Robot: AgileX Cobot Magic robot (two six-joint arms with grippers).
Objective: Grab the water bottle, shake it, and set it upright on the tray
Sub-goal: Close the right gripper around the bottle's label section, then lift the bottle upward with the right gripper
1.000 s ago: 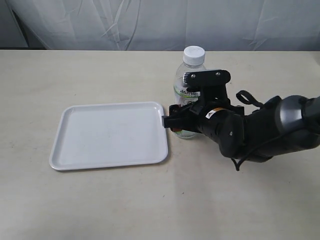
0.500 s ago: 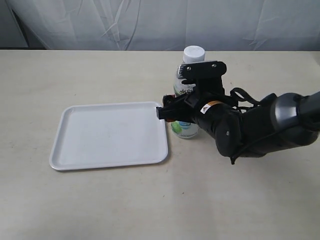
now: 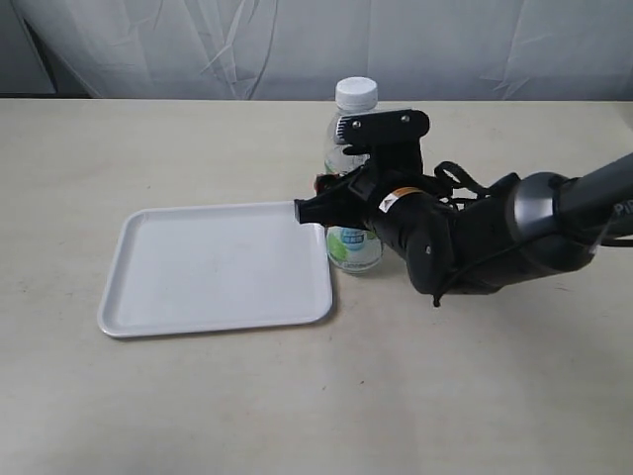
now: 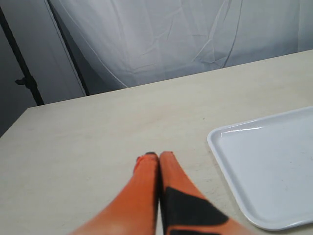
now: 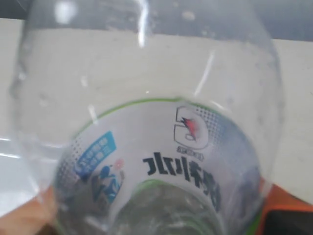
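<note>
The water bottle (image 3: 353, 247) stands upright, white cap (image 3: 356, 92) on top, just off the tray's right edge. My right gripper (image 3: 336, 210) is shut on its middle, coming in from the right. Whether the bottle's base touches the table I cannot tell. In the right wrist view the water bottle (image 5: 146, 147) fills the picture, with my right gripper (image 5: 156, 223) around it and an orange finger (image 5: 36, 215) at its side. The white tray (image 3: 218, 267) lies flat with nothing on it. My left gripper (image 4: 159, 157) is shut on nothing above the table, beside the tray (image 4: 274, 161).
The beige table (image 3: 148, 148) runs back to a white cloth backdrop (image 3: 297, 40). The dark right arm (image 3: 495, 233) stretches low across the table's right side. The left gripper does not show in the exterior view.
My right gripper has carried the bottle to the left, from a little right of the tray to its right edge. The tray has stayed put.
</note>
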